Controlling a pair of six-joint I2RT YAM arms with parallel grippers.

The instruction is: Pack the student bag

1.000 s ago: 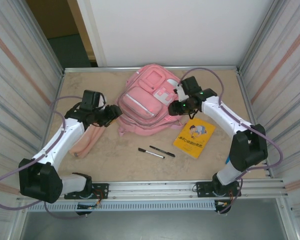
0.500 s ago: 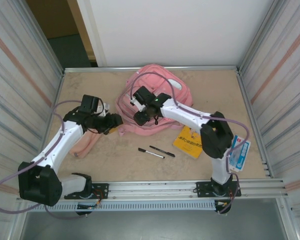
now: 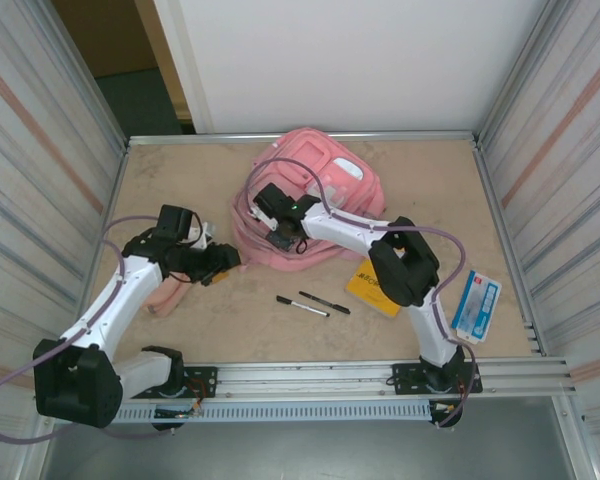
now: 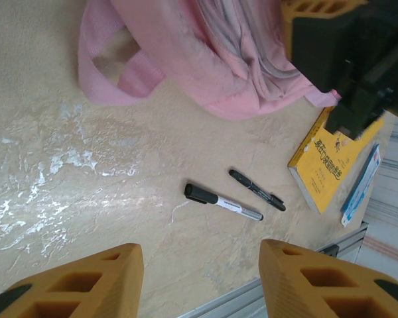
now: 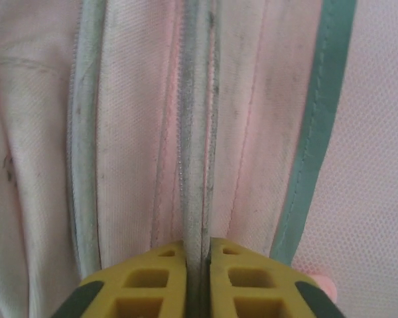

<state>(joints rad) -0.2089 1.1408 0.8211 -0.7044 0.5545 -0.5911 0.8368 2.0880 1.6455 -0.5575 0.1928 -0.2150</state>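
1. Just beyond the arm bases, two pens lie side by side on the surface (image 3: 230, 335): a white pen (image 3: 302, 307) with a black cap and a black pen (image 3: 324, 302).
2. To their right, a blue-and-white box (image 3: 476, 305) sits near the surface's right edge. A yellow book (image 3: 363, 283) lies between it and the pens, partly under the right arm.
3. On the left, the left fingers (image 4: 86, 278) hang part open above bare surface with nothing between them. A small pink pouch (image 3: 165, 290) lies under that arm.
4. Farther back, the right fingers (image 5: 146, 281) are pinched tight on a raised zip seam of the student bag (image 3: 330, 180).
5. That bag lies slumped at the far middle of the surface, one strap loop trailing toward the pens.
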